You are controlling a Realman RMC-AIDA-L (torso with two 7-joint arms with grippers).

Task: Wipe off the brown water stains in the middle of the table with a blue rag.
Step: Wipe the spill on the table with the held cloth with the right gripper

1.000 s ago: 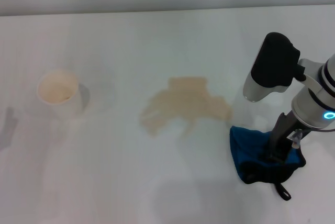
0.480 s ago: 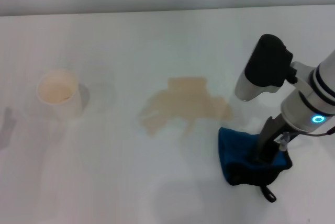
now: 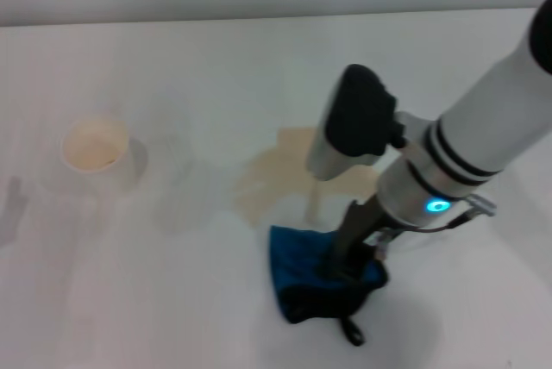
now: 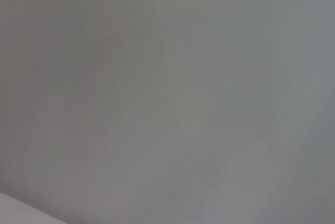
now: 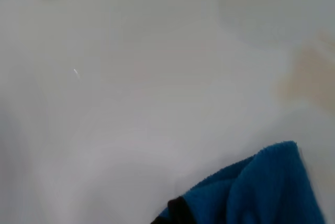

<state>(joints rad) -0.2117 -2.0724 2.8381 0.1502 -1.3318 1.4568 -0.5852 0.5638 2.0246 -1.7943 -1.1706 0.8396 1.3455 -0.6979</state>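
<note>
Table: I see a plain white, smooth, matte table (image 3: 172, 59) filling the head view.
Stains: the brown water stains (image 3: 272, 175) lie near the middle of the table, a flat pale tan patch with a lobed, ragged outline; the right arm covers their 3 o'clock part. In the right wrist view a faint tan smear (image 5: 311, 77) shows beyond the cloth.
Rag: the blue rag (image 3: 297, 270) sits at 5 o'clock from the stains, just beside their near edge; I cannot tell whether it touches them. It is bunched, soft and fleecy, bright blue with black edging, and a short black loop tab (image 3: 349, 332) trails at its 6 o'clock side. The right wrist view shows its nappy terry surface (image 5: 261, 192).
Right gripper: the right gripper (image 3: 338, 267) points down into the rag, its dark fingers closed on the bunched cloth; the arm is white and cylindrical with black bands.
Left gripper: I see no part of it; its wrist view gives only a featureless grey surface.
Cup: a pale round cup (image 3: 95, 149) with a beige inside stands at 9 o'clock, well apart from the stains.
</note>
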